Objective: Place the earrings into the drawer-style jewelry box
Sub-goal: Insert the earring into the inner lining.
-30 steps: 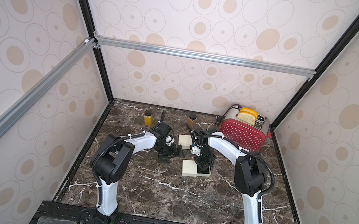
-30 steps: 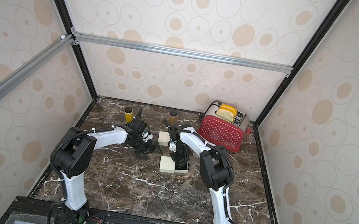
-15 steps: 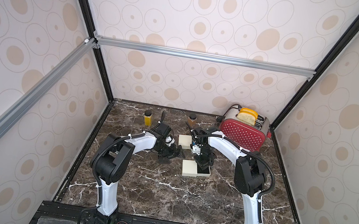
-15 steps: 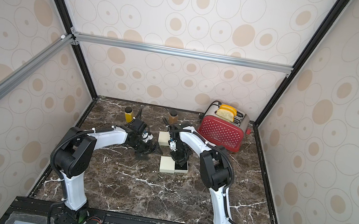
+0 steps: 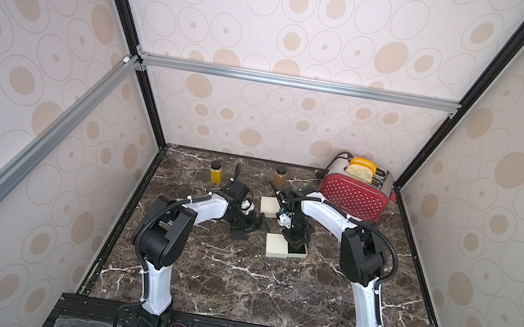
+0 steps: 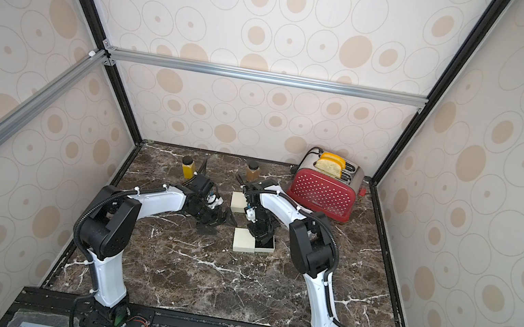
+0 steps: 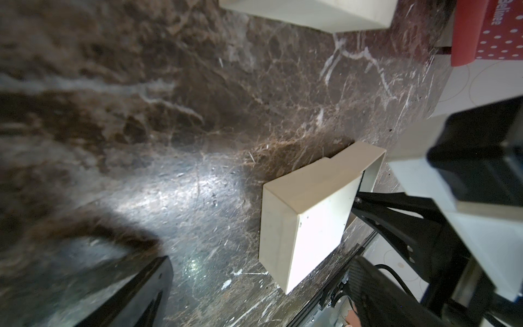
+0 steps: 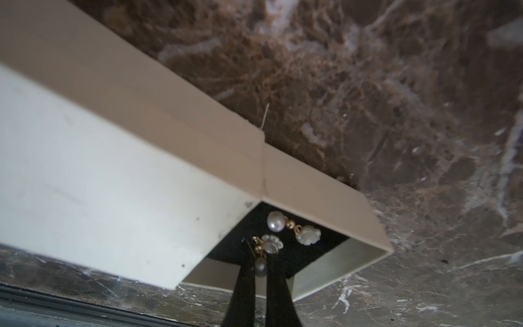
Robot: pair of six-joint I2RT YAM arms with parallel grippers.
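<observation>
The cream drawer-style jewelry box [image 5: 277,248] [image 6: 244,240] lies mid-table with its black-lined drawer [image 8: 334,254] pulled out. In the right wrist view one pearl-and-flower earring [image 8: 294,228] lies on the drawer's lining. A second earring [image 8: 270,244] hangs at my right gripper's tips, its pearl pinched between the shut fingers [image 8: 243,283]. My right gripper [image 5: 294,243] [image 8: 259,256] points down into the drawer. In both top views my left gripper [image 5: 252,225] [image 6: 219,218] rests open and empty just left of the box [image 7: 305,212], not touching it.
A second cream box [image 5: 269,206] [image 7: 311,11] sits just behind the two grippers. At the back right a red toaster [image 5: 352,197] holds bread. A yellow jar [image 5: 216,172] and a brown jar [image 5: 280,176] stand near the back wall.
</observation>
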